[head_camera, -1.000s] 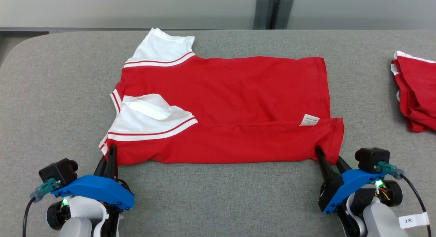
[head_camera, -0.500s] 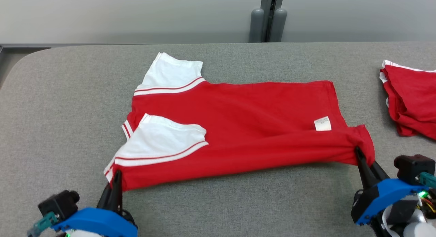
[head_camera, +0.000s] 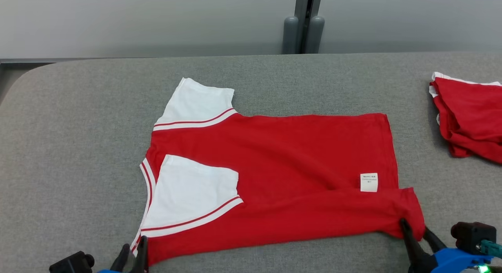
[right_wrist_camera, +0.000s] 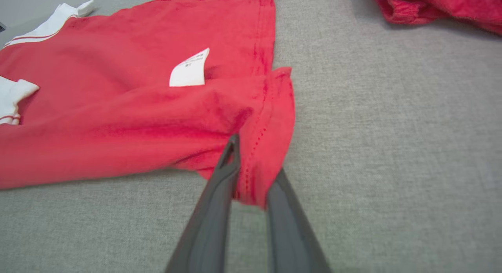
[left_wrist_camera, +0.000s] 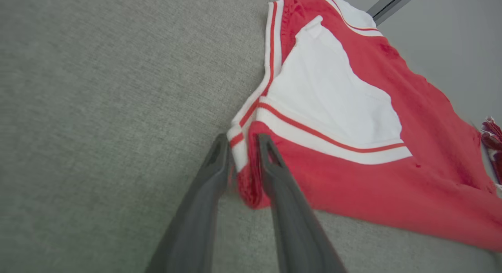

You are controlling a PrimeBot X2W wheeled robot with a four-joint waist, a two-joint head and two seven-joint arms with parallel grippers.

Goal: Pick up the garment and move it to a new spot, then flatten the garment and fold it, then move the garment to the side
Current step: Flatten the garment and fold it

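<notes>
Right gripper [right_wrist_camera: 255,155]: jaws closed on the near right hem corner of the garment [head_camera: 282,159], one finger lying on top of the cloth and the other beneath it, with the fabric puckering toward the pinch. Left gripper [left_wrist_camera: 243,141]: fingers a little apart astride the near left corner, at the red-and-white striped edge. Whether they press the cloth cannot be told.

The garment is a red shirt with white sleeves, spread mostly flat at the middle of the grey table [head_camera: 78,147], its near long edge turned over. A small white label [head_camera: 369,182] sits near the right hem and carries dark print too small to read.

Both arms enter low from the near edge of the head view, fingers pointing away from the robot at a shallow angle to the tabletop. The right gripper's blue housing [head_camera: 459,259] shows at the lower right. A second red garment [head_camera: 466,112] lies folded at the table's right side, well apart from the shirt.
</notes>
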